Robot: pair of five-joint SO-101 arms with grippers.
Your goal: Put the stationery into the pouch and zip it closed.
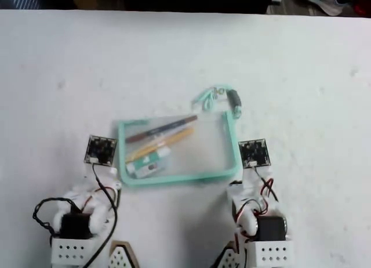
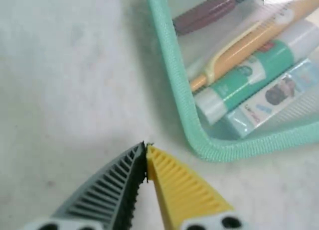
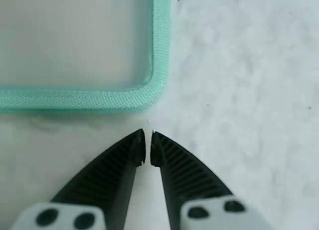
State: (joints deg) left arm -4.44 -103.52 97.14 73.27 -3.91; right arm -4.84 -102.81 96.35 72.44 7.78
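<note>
A clear pouch with a teal zip border lies flat at the table's middle. Inside it are a brown pen, an orange pen, a green-and-white glue stick and a pale eraser. A teal cord with a dark pull trails from its far right corner. My left gripper is shut and empty, just off the pouch's near left corner. My right gripper is shut with nothing in it, just off the near right corner.
Both arm bases stand at the near edge, left arm and right arm. White table stretches wide on every side of the pouch. A dark strip runs along the far edge.
</note>
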